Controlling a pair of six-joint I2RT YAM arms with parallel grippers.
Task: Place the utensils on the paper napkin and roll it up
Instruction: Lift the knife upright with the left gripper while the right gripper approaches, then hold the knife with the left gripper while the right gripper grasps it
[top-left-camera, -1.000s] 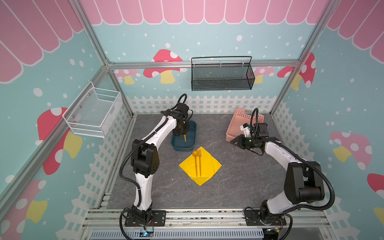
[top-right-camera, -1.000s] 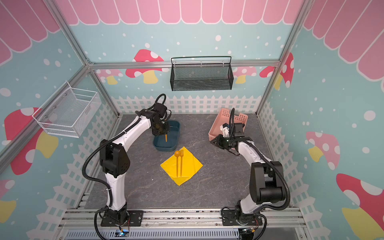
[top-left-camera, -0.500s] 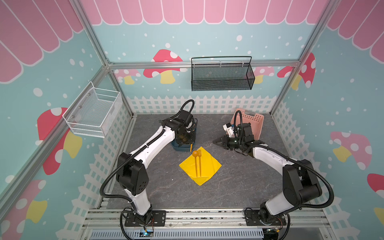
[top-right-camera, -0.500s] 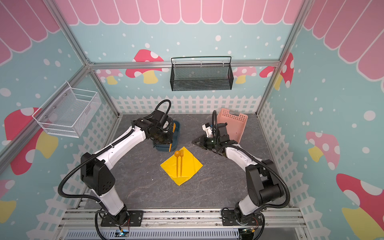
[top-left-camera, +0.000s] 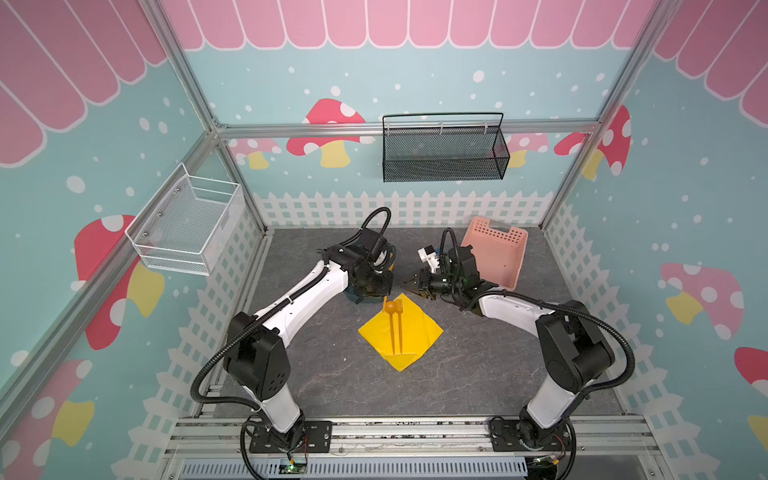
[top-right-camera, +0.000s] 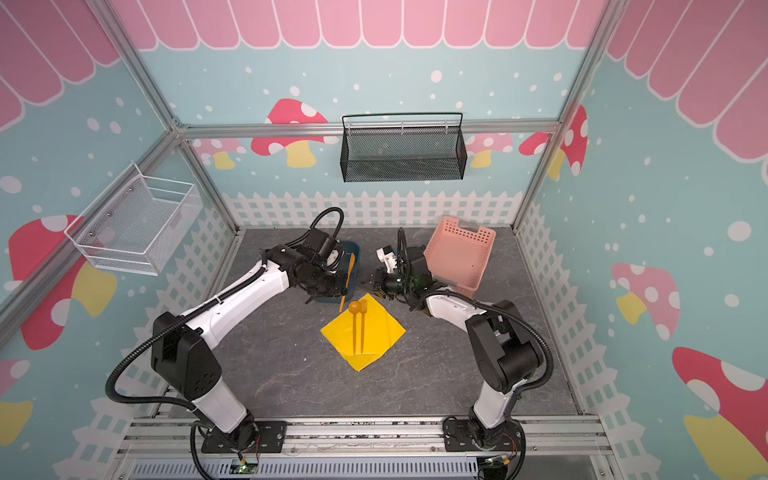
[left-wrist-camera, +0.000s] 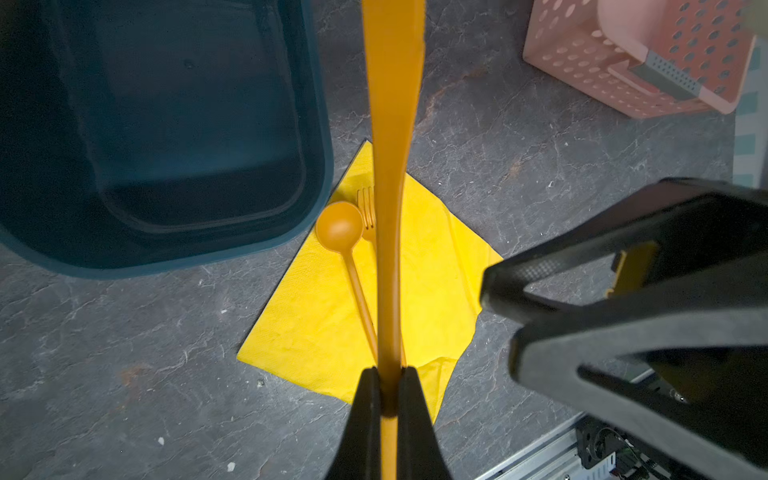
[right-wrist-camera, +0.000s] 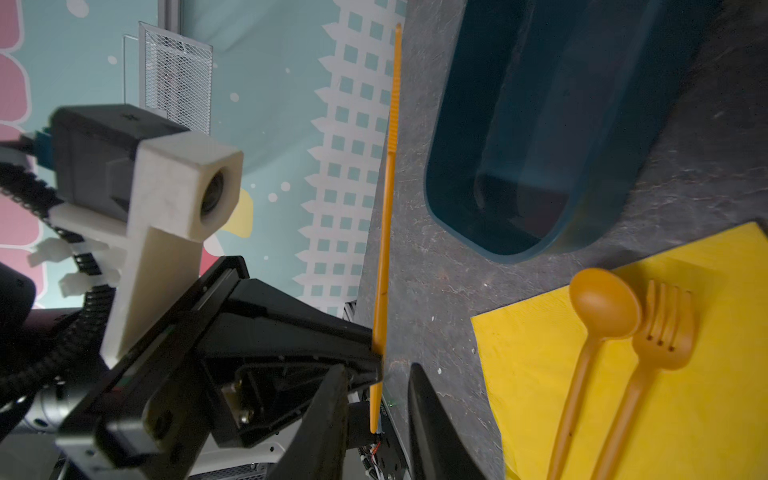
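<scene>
L gripper (left-wrist-camera: 389, 376) was clamped shut on the knife (left-wrist-camera: 390, 166) near its handle end. It held the knife up off the table (top-left-camera: 478, 374), over the blue tub's (left-wrist-camera: 166, 124) rim by the napkin's (top-left-camera: 419, 332) far corner. R gripper (right-wrist-camera: 376, 370) was still short of that same handle end, jaws apart w/ nothing btwn them. A gap showed btwn them and the knife, so no grip there. Spoon (top-left-camera: 392, 328) and fork (top-left-camera: 400, 328) lay side by side on the yellow napkin, touching, heads toward the tub — spoon bowl right at the napkin's edge. Napkin lay flat as a diamond on the grey table, far corner just beside the tub. Pink basket (top-left-camera: 496, 257) sat apart at the back — R side.
</scene>
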